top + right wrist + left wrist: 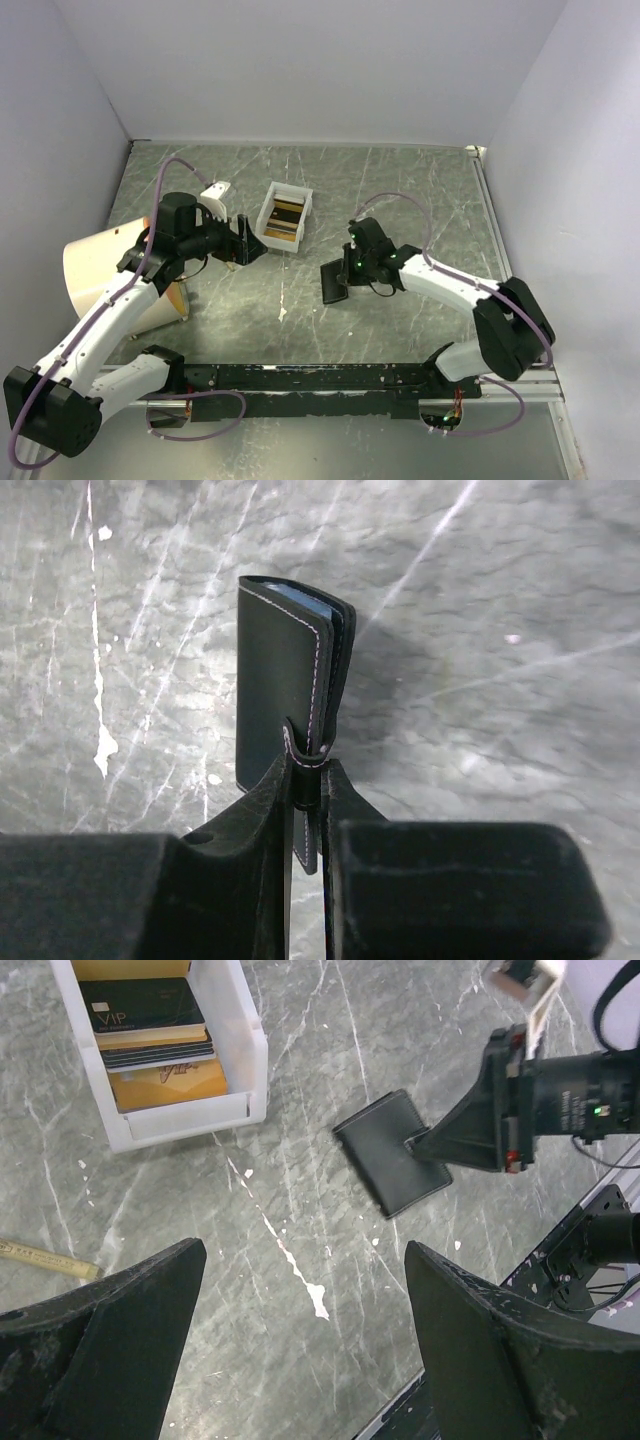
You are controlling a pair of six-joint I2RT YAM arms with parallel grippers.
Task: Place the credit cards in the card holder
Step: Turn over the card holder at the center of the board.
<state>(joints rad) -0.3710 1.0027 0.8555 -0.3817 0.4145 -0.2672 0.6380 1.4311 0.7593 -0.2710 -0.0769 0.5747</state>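
Observation:
The credit cards [150, 1035], gold-tan and dark, lie stacked inside a white box [190, 1120], which the top view shows as the white box [285, 215] at mid-table. The card holder [285, 680] is black and folded nearly closed, with a sliver of pale blue at its top edge. My right gripper [310, 780] is shut on the holder's near edge. From above, the card holder [335, 282] sits just left of the right gripper [352, 272]. My left gripper [305, 1340] is open over bare table, left of the box, as the left gripper [243, 242] shows from above.
A cream cone-shaped object [100, 270] stands at the left edge beside my left arm. A thin yellow stick [45, 1257] lies on the table near the left gripper. A black rail [320, 378] runs along the near edge. Walls close in on three sides.

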